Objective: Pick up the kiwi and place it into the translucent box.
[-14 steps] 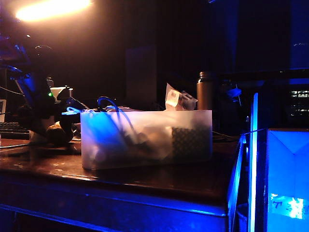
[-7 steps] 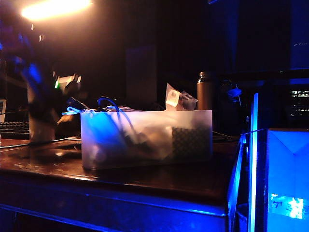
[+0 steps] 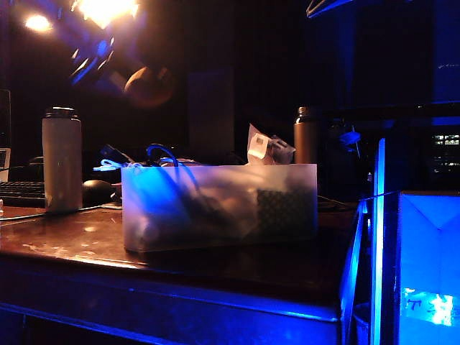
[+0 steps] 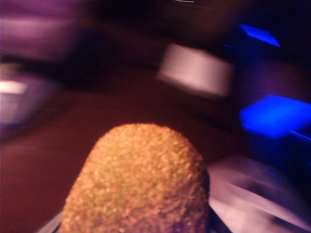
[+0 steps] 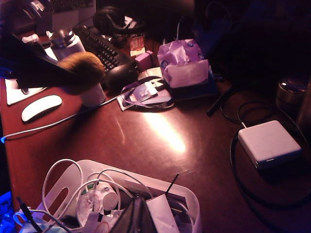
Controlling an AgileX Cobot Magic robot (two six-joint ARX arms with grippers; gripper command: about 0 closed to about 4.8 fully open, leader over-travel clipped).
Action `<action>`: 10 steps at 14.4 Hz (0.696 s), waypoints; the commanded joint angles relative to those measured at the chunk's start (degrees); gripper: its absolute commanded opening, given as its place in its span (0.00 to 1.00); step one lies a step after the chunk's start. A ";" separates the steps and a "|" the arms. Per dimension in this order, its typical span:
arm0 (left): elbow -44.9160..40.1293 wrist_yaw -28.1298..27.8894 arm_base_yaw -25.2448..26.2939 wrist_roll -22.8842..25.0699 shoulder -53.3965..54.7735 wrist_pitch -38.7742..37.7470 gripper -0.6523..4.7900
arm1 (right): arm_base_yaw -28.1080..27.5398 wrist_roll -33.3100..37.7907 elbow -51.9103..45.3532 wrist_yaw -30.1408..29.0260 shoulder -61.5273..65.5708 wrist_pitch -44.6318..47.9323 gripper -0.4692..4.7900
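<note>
Flanking the translucent box (image 3: 219, 205): bottles (image 3: 62, 159).

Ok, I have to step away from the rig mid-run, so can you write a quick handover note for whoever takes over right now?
Left gripper: raised high above the table, shut on the kiwi; it shows blurred in the exterior view, up by the lamp.
Right gripper: just in view at the top edge of the exterior view.
Translucent box: on the table, full of cables and odds and ends, kiwi not in it.
Done: kiwi picked up and lifted.
Left: carry it over the box, lower it, open the fingers.
</note>
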 commanded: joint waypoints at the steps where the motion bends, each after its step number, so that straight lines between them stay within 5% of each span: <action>1: 2.56 6.60 -4.31 4.35 -0.33 -11.13 0.72 | 0.04 -2.97 0.26 -0.39 0.11 0.44 0.09; 3: 2.54 6.45 -8.13 8.85 -0.04 -17.38 0.72 | 0.04 -7.34 0.26 -0.50 0.37 -1.68 0.09; 7: 2.54 6.14 -14.36 9.70 0.09 -19.30 0.72 | 0.04 -7.65 0.17 -0.76 1.53 -4.50 0.09; 10: 2.54 -1.22 -15.56 10.75 0.09 -21.09 0.75 | 0.04 -7.63 0.17 -1.68 1.73 -4.63 0.09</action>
